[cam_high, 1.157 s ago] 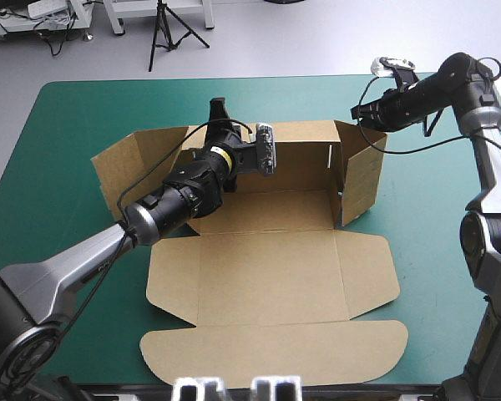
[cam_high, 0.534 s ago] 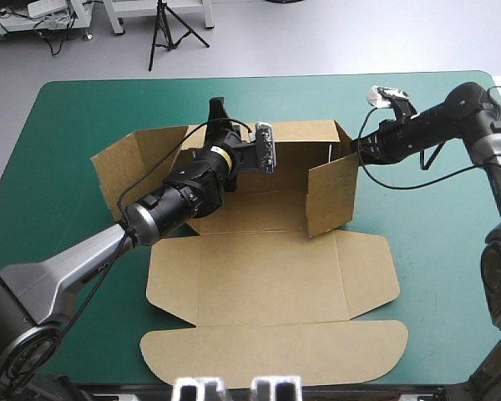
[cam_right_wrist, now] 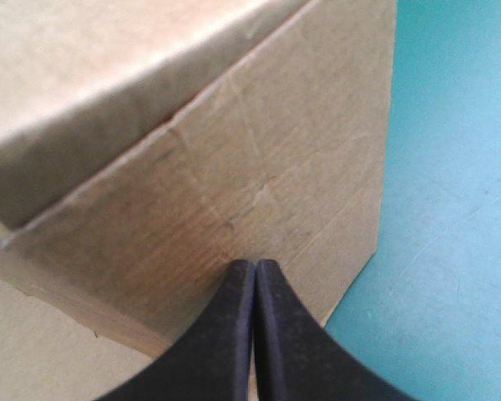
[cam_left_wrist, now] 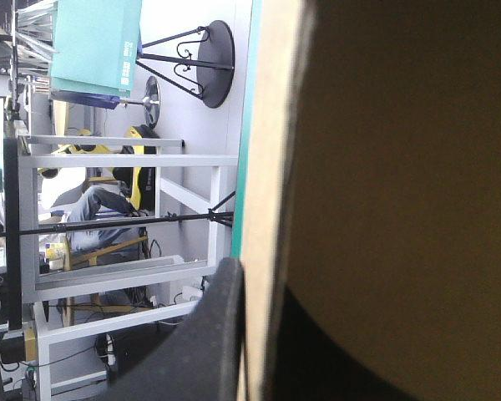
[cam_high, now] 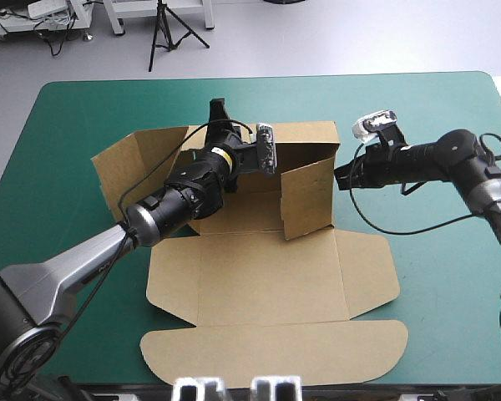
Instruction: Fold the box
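Box flap against closed right pincer — teal-green cover beyond its edge.

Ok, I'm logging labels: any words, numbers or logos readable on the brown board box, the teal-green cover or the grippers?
None readable. The brown cardboard box is plain, unprinted board; the teal-green table cover is unmarked; the left gripper and right gripper show no lettering.
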Robot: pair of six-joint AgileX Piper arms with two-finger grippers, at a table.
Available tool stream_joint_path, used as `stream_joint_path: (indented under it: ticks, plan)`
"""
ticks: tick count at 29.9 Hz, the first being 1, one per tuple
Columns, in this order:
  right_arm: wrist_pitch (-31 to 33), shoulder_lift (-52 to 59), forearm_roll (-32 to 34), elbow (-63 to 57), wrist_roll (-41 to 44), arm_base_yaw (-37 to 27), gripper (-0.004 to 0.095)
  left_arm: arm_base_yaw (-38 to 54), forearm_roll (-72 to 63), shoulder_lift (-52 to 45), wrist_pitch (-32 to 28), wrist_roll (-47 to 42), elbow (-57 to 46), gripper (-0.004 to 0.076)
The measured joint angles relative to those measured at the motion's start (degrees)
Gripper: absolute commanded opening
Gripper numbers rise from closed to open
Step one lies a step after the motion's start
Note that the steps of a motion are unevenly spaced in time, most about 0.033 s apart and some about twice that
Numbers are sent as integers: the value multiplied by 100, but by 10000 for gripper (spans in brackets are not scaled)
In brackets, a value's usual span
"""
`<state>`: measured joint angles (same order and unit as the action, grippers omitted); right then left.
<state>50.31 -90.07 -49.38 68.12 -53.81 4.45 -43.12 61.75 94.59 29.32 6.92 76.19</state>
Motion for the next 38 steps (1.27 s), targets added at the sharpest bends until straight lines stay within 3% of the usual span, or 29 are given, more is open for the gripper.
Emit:
stream_joint_path:
  ticks: [5,9,11,15,16,18,23,30,38]
  plan:
    - [-885,405,-601,-821,-1023,195,-16,-79,30,0,137,5,0,-9]
    - [-974,545,-712,-1086,-1314,201,64,-122,27,0,226,11,0,-9]
    - [-869,564,-603,-1098,-1368,201,219,-133,-32,0,252,70,0,-9]
    - [-406,565,-141,-980,-1390,201,670,-133,-290,-31,319,352,6,-9]
    - [-235,565,-55,-914,-1344,201,753,-133,-333,-39,328,407,6,-9]
    - [39,577,61,-772,-1261,213,825,-145,-432,-59,350,464,12,-9]
    - [330,608,96,-650,-1210,231,753,-182,-496,-69,418,514,22,-9]
    - [-33,608,50,-649,-936,328,645,-474,-826,-130,949,628,82,-9]
    - [-249,608,-156,-649,-869,351,631,-762,-195,32,1453,-467,94,-9]
